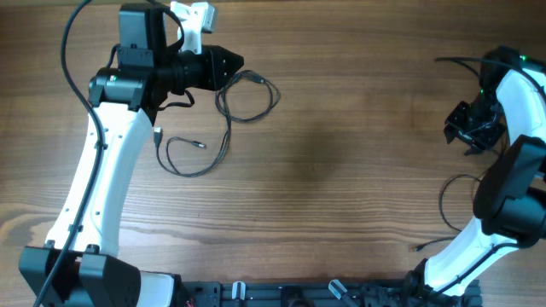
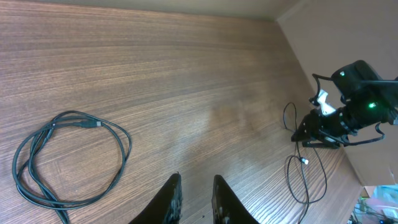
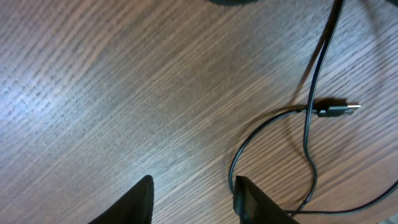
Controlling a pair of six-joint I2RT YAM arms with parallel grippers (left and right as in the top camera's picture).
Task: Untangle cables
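Brown wood-grain table [image 1: 341, 170]. On it, two lots of thin black cables w/ small plug ends: a double loop [image 2: 129, 148] on the L side and a looser cord [image 3: 306, 127] on the R. The double loop lies ahead-left of the left gripper [image 2: 197, 183], apart from it. That pincer is narrow, nothing btwn its fingers. The right gripper [image 3: 193, 186] stands moderately apart over bare wood. The looser cord's curve sits just beside one finger, poss. touching, hard to tell. Its long axis runs up & away, silver-tipped plug [image 3: 341, 110] pointing sideways. R arm looks nearer.
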